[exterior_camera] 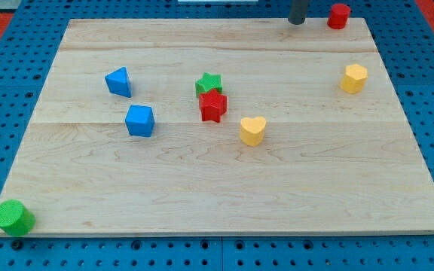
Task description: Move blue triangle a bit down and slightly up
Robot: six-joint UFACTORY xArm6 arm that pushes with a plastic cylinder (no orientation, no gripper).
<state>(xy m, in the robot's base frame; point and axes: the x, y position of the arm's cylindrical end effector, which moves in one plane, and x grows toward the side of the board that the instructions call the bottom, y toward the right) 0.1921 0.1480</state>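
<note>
The blue triangle (118, 81) lies on the wooden board (224, 181) toward the view's upper left. A blue cube (139, 120) sits just below and to the right of it. My tip (297, 22) is at the view's top edge, right of centre, far from the blue triangle and left of the red cylinder (338, 16). It touches no block.
A green star (209, 83) and a red star (212, 105) sit touching near the middle. A yellow heart (252, 130) lies right of them. A yellow hexagon (354, 77) is at the right. A green cylinder (13, 217) stands at the bottom left corner.
</note>
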